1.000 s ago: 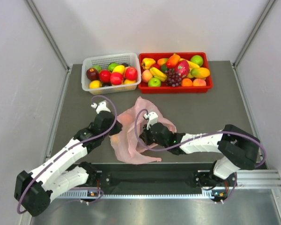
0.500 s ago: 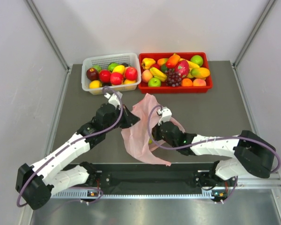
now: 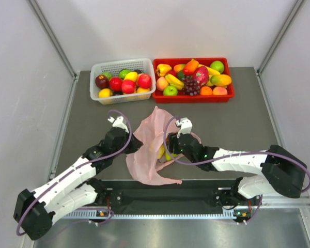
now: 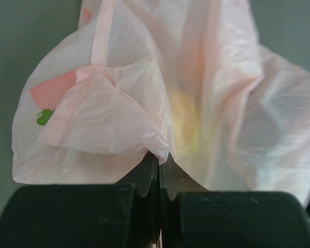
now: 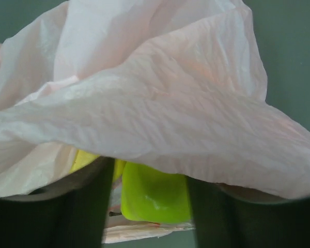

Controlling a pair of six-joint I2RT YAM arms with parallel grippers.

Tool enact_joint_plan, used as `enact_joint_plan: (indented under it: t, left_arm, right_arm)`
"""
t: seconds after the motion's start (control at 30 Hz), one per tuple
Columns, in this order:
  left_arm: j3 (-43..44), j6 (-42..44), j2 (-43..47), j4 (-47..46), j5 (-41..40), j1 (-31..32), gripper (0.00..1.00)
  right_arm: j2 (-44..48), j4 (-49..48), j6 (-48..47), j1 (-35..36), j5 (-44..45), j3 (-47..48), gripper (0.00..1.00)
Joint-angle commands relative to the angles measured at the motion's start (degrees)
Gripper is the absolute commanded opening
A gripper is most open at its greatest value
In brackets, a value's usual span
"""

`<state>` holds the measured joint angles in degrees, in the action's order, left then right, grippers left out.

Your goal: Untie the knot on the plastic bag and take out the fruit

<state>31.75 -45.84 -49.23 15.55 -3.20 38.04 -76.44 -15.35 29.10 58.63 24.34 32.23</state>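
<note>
The pink plastic bag (image 3: 147, 142) lies crumpled between both arms at the near middle of the table. My left gripper (image 3: 136, 145) is shut on a fold of the plastic bag's (image 4: 160, 93) edge, and a yellowish fruit (image 4: 186, 119) glows through the film. My right gripper (image 3: 169, 149) stands open at the bag's right side, under a drape of the plastic bag (image 5: 160, 103). A lime-green fruit (image 5: 155, 194) sits between its spread fingers (image 5: 90, 206). Yellow fruit (image 3: 163, 152) peeks out beside it in the top view. The knot is hidden in the folds.
A white basket (image 3: 122, 62) of toy fruit stands at the back left, and a red tray (image 3: 196, 98) of more fruit at the back right. Raised rails edge the table on both sides, and a black rail runs along the near edge.
My right gripper has let go of the bag and opened. The bag, lifted and stretched half a second ago, has sagged lower, and yellow and green fruit now shows at its right side.
</note>
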Motion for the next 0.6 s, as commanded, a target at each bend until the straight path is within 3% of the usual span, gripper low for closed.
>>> enact_joint_plan:
  t: [0.0,0.1,0.23,0.43,0.57]
  left_arm:
    - [-1.16,0.76,0.98,-0.52,-2.6,0.19,0.0]
    - [-2.04,0.32,0.72,-1.13,-2.34,0.19,0.0]
    - [-3.18,-0.21,0.63,-2.89,-1.72,0.1,0.0]
    - [-4.67,-0.82,0.54,-4.04,-1.37,0.1,0.0]
    - [-5.38,-1.18,1.24,-4.21,-1.37,0.19,0.0]
  right_arm:
    - [1.74,1.55,-1.68,-0.54,2.56,0.64,0.67]
    - [1.3,2.52,-2.21,-0.62,2.56,0.73,0.85]
    - [-0.8,2.96,-2.38,-0.54,1.59,0.99,0.96]
    - [-6.24,2.26,-1.68,-0.54,0.01,2.92,0.93]
    - [-9.25,2.0,-0.8,-0.54,-1.31,3.98,0.79]
